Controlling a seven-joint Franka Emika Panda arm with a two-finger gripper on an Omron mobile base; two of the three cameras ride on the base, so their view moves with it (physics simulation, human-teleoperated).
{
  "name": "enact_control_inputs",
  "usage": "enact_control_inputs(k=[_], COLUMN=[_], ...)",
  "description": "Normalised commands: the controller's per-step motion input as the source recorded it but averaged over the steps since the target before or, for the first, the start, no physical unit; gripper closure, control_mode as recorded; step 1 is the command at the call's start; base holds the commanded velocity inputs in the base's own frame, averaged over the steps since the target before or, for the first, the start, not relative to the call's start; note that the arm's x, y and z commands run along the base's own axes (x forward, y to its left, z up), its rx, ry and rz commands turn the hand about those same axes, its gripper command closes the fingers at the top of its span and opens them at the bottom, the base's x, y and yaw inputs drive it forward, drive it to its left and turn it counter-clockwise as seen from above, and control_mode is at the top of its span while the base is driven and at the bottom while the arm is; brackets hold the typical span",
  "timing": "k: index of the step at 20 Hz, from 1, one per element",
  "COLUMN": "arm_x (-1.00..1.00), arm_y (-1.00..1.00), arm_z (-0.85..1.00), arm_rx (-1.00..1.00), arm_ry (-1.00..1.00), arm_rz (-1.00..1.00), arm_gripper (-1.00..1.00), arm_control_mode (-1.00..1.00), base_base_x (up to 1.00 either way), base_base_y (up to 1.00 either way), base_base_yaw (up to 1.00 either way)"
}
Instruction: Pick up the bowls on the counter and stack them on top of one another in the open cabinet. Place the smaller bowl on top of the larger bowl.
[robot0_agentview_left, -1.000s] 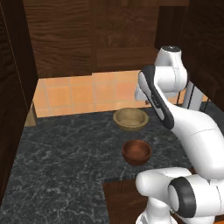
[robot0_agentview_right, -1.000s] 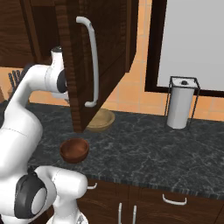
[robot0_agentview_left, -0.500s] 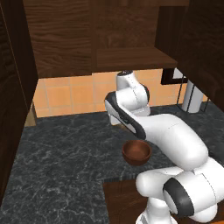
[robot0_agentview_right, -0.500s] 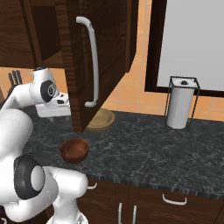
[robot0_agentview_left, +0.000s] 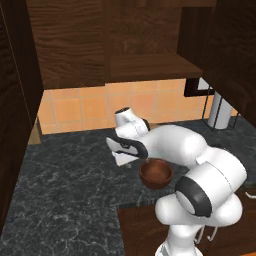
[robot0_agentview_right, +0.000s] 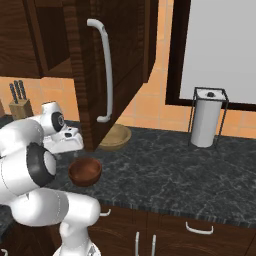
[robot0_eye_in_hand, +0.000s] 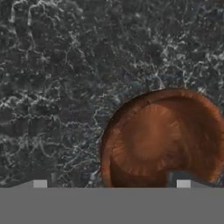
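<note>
The smaller bowl (robot0_agentview_left: 156, 173) (robot0_agentview_right: 85, 171), glossy reddish-brown, sits upright near the front edge of the counter (robot0_agentview_left: 65, 190). In the hand view the smaller bowl (robot0_eye_in_hand: 164, 138) lies at the lower right, under one fingertip (robot0_eye_in_hand: 183, 183). My gripper (robot0_eye_in_hand: 111, 184) is open and holds nothing; it hangs low over the counter (robot0_eye_in_hand: 65, 65), just left of the bowl (robot0_agentview_left: 121, 160) (robot0_agentview_right: 64, 152). The larger bowl (robot0_agentview_right: 115, 137), pale tan, rests further back, partly hidden by the cabinet door. Overhead is the open cabinet's shelf (robot0_agentview_left: 150, 67).
The open cabinet door (robot0_agentview_right: 120, 60) with a white handle (robot0_agentview_right: 105, 75) hangs over the larger bowl. A paper towel holder (robot0_agentview_right: 206, 120) (robot0_agentview_left: 220, 110) stands at the back right. A knife block (robot0_agentview_right: 20, 100) is at the far left.
The arm has swung from high on the right down and to the left, bringing the hand low over the counter beside the smaller bowl. Neither bowl has moved.
</note>
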Motion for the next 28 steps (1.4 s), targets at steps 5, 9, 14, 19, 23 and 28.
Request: enact_control_inputs(k=[5, 9, 14, 19, 23, 28], arm_x=[0.05, 0.00, 0.00, 0.00, 0.00, 0.00], arm_y=[0.00, -0.01, -0.03, 0.00, 0.00, 0.00], arm_z=[-0.93, -0.61, -0.06, 0.00, 0.22, 0.80], arm_rx=[0.00, 0.00, 0.00, 0.00, 0.00, -0.05], arm_ry=[0.03, 0.00, -0.01, -0.03, -0.22, -0.46], arm_rz=[0.00, -0.02, -0.02, 0.00, 0.00, 0.01], arm_gripper=[-1.00, -1.00, 1.00, 1.00, 1.00, 1.00], arm_control_mode=[-1.00, -1.00, -1.00, -1.00, -1.00, -1.00], base_base_x=[0.00, 0.00, 0.00, 0.00, 0.00, 0.00], base_base_y=[0.00, 0.00, 0.00, 0.00, 0.00, 0.00], base_base_yaw=[0.00, 0.00, 0.00, 0.00, 0.00, 0.00])
